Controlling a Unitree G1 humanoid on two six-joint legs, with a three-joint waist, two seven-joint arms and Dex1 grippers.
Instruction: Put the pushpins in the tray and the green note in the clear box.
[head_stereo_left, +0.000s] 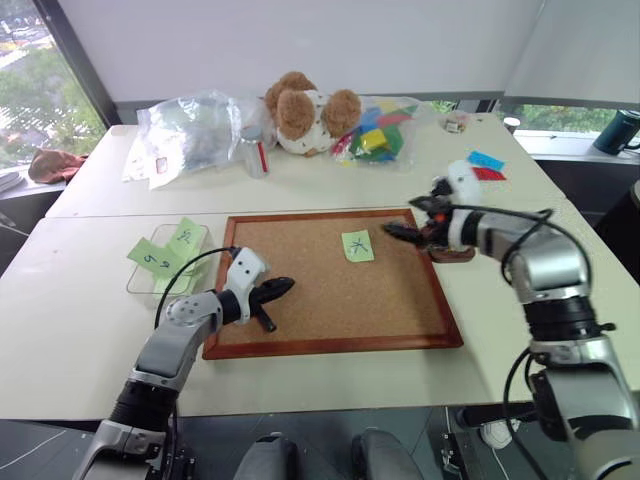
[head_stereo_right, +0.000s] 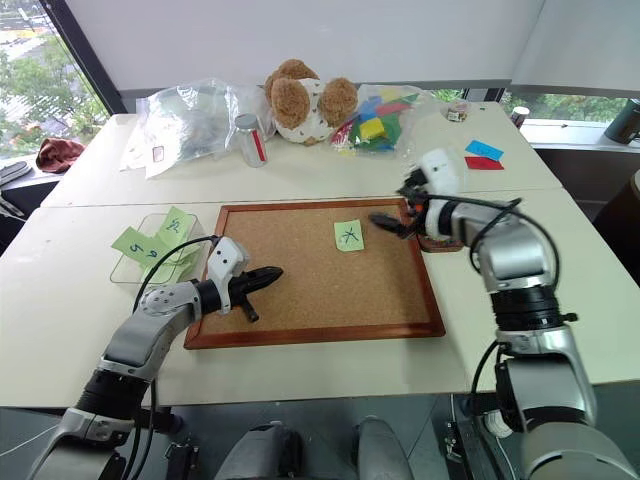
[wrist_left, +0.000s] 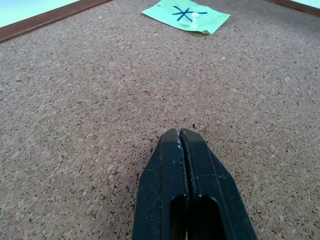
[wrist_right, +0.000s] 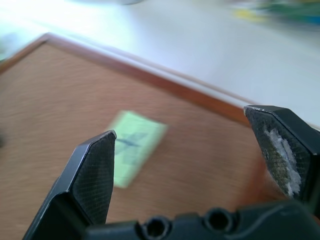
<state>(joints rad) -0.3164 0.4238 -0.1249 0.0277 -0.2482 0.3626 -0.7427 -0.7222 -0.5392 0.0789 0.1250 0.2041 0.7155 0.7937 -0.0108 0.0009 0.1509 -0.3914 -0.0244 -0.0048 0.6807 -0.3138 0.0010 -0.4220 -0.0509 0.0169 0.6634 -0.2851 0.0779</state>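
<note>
Green note (head_stereo_left: 357, 246) lies on corkboard (head_stereo_left: 300, 300), just left of wide-open right gripper (head_stereo_left: 412, 218).

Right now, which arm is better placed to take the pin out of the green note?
The right one. Its hand is open and close to the green note. The left hand is shut and farther down the corkboard.

Tray (head_stereo_left: 452, 254) largely behind right hand (head_stereo_left: 412, 218)
</note>
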